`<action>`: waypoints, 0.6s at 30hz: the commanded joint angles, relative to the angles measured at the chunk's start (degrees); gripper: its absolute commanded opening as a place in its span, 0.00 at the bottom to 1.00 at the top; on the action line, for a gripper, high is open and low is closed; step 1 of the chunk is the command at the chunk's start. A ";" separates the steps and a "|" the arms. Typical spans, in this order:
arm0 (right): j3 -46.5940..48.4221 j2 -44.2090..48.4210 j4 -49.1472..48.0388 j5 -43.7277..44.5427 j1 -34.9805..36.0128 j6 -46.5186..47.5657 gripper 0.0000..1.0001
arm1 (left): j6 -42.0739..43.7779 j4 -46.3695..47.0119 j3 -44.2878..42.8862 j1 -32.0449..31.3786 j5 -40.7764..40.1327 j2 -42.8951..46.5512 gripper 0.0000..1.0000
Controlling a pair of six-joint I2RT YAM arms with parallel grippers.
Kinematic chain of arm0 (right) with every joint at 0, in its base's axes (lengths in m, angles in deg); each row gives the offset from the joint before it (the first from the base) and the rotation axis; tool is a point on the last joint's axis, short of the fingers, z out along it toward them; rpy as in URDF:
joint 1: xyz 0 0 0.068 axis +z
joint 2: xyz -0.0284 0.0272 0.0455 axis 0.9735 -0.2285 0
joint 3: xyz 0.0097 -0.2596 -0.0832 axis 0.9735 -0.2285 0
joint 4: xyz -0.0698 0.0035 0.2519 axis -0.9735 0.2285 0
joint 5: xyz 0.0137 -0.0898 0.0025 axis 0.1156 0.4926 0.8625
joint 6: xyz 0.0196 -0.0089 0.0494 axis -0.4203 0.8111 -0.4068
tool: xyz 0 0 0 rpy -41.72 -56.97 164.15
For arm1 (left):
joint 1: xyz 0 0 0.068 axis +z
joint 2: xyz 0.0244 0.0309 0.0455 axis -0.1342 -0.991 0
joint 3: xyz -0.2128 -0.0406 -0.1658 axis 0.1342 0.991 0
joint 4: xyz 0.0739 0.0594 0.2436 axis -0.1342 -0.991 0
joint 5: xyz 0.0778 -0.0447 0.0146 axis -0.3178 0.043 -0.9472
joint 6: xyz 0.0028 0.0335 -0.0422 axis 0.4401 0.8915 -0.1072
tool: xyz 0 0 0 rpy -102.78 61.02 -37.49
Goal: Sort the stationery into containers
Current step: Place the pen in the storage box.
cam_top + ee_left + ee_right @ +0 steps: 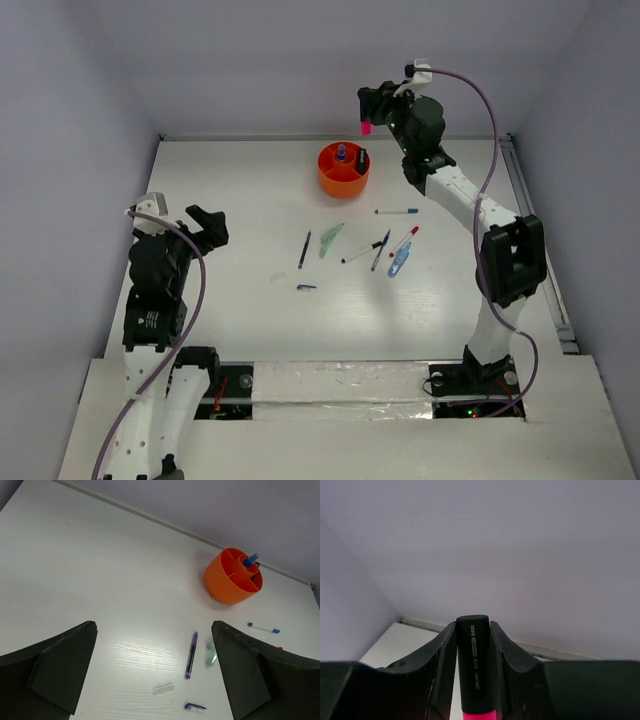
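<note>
My right gripper [372, 108] is shut on a black highlighter with a pink end [472, 665], held high above and right of the orange tub [343, 171]; its pink end [366, 128] points down. The tub [233, 576] holds a blue-capped bottle [250, 560] and a black marker. On the table lie a dark blue pen [304, 249], a pale green item [331, 240], a white pen with a blue cap [396, 211], a red-tipped white pen [405, 240], a light blue item [399, 263] and a small blue cap [306, 287]. My left gripper [200, 228] is open and empty at the left.
A small clear plastic piece [163, 688] lies near the blue cap [194, 707]. The dark blue pen [191, 655] lies between my left fingers' view. A metal rail [535, 240] runs along the table's right edge. Grey walls close in the back and sides.
</note>
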State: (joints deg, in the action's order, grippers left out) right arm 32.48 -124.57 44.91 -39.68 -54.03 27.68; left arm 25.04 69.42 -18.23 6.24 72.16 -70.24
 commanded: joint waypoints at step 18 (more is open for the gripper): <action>-3.88 -14.92 -19.30 7.51 -3.77 -9.40 0.14 | 1.79 3.14 -1.98 -0.19 3.69 -2.24 0.99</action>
State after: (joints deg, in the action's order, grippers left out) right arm 29.36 -139.00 33.96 -34.28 -57.02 19.79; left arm 26.07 69.72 -18.23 6.22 74.91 -72.19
